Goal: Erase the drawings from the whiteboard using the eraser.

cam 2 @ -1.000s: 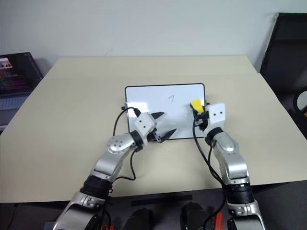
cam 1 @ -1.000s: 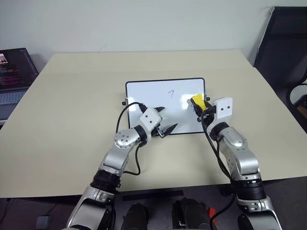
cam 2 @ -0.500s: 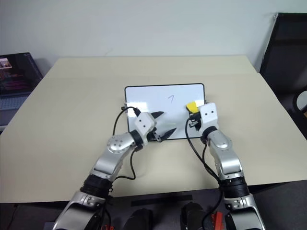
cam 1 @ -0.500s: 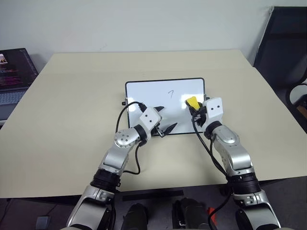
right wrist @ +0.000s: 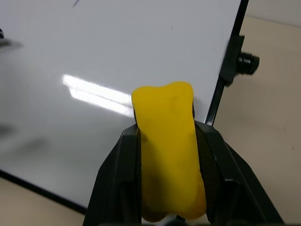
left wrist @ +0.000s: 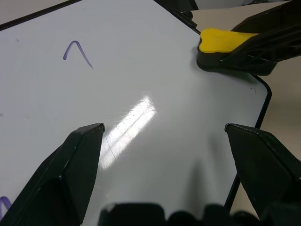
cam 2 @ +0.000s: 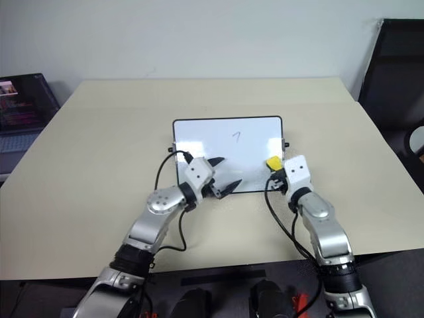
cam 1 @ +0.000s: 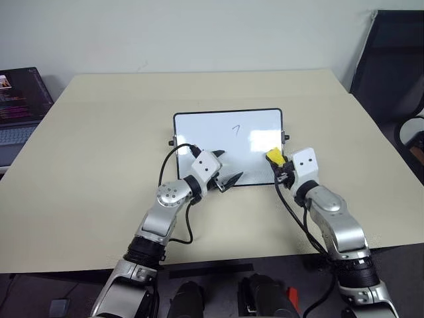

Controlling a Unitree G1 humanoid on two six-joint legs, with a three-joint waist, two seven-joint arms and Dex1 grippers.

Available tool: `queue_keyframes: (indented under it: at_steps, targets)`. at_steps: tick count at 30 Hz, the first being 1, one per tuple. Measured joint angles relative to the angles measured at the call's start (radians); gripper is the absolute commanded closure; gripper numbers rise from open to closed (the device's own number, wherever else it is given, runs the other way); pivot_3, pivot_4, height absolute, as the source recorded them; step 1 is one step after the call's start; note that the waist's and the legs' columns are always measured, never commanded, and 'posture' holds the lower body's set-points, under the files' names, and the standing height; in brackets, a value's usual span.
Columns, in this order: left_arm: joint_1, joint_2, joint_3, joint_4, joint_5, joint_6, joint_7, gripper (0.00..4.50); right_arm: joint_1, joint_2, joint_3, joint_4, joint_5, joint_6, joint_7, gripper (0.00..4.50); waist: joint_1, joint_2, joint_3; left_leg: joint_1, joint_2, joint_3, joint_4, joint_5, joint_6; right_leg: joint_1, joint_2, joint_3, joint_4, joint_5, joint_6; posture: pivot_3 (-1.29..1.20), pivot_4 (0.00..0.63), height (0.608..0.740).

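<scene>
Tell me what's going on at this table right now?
A humanoid robot is wiping a whiteboard. Its right gripper has its jaws shut on a yellow eraser at the board's right edge. The left gripper, jaws open, sits at the board's near edge. A 7-like drawing remains near the top.

A: Where is the eraser (cam 1: 274,156)?
B: On the whiteboard (cam 1: 212,136), at its near right corner, just inside the right edge, between the 2 fingers of the right gripper (cam 1: 278,162).

A: What lies to the eraser's left?
B: The left gripper (cam 1: 226,169), over the board's near edge, well apart from the eraser.

A: And beyond it?
B: 1 of the drawings (cam 1: 236,129), farther back and to the left, near the board's middle. A 2nd mark (left wrist: 3,203) lies farther left still, past the left gripper.

A: What's under the board?
B: The table (cam 1: 99,146). A laptop (cam 1: 20,99) sits far left, off its edge.
</scene>
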Motion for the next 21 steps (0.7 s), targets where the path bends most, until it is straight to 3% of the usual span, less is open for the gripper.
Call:
queue_keyframes:
  at_steps: [7,21]
  targets:
    - [0.000,-0.002,0.000,-0.008,0.000,0.000,-0.002,0.00,0.011,-0.008,-0.001,-0.017,0.000,0.016,0.007,3.31,-0.001,0.000,0.000,0.000,0.000,0.000,0.000,0.000,0.000,0.000,0.000,0.000,0.000,0.000,0.000,0.00,0.150,0.740]
    - [-0.026,0.003,0.036,-0.006,0.022,-0.004,0.071,0.00,-0.228,0.016,-0.020,0.213,-0.012,-0.200,-0.007,3.31,0.000,0.000,0.000,-0.002,0.000,0.000,-0.001,0.000,0.000,-0.001,0.000,0.000,-0.001,0.000,0.001,0.00,0.150,0.740]
